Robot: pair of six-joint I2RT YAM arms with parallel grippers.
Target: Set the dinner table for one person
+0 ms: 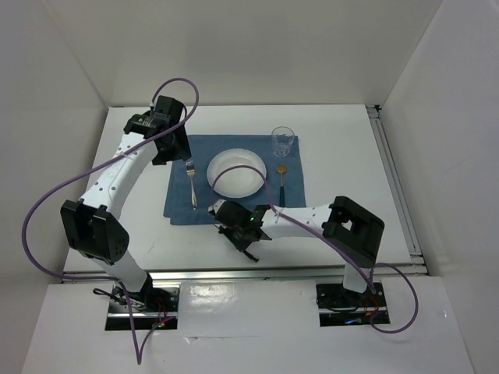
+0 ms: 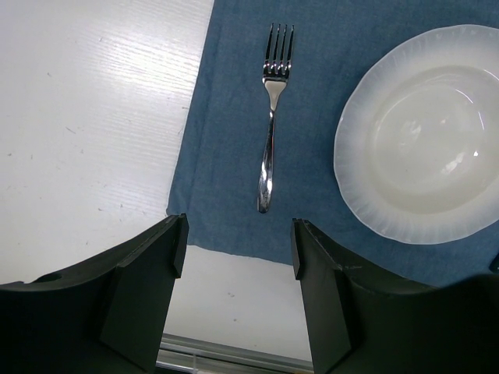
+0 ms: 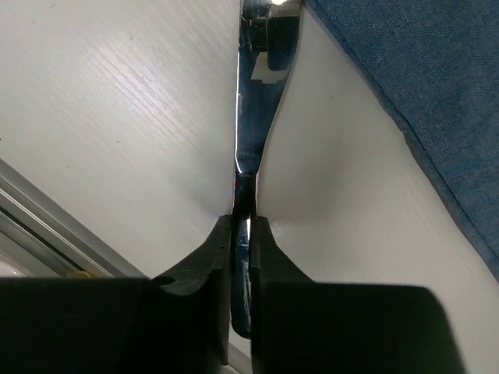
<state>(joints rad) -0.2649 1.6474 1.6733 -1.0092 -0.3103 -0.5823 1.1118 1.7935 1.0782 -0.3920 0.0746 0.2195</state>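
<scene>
The white dinner table point(image 1: 343, 148) carries a blue placemat point(image 1: 234, 181) with a white plate point(image 1: 235, 172), a fork point(image 1: 191, 183) to its left, a gold-bowled spoon point(image 1: 281, 181) to its right and a clear glass point(image 1: 282, 141) at the back right. My right gripper point(image 1: 236, 221) is low over the table by the placemat's near edge; in the right wrist view it point(image 3: 243, 222) is shut on the dark handle of a table knife point(image 3: 253, 101), blade pointing away. My left gripper point(image 2: 238, 257) is open and empty, held above the fork point(image 2: 270, 132) and plate point(image 2: 425, 140).
A metal rail point(image 1: 257, 273) runs along the table's near edge and another point(image 1: 396, 187) along the right side. White walls enclose the table at the back and sides. Purple cables loop off both arms.
</scene>
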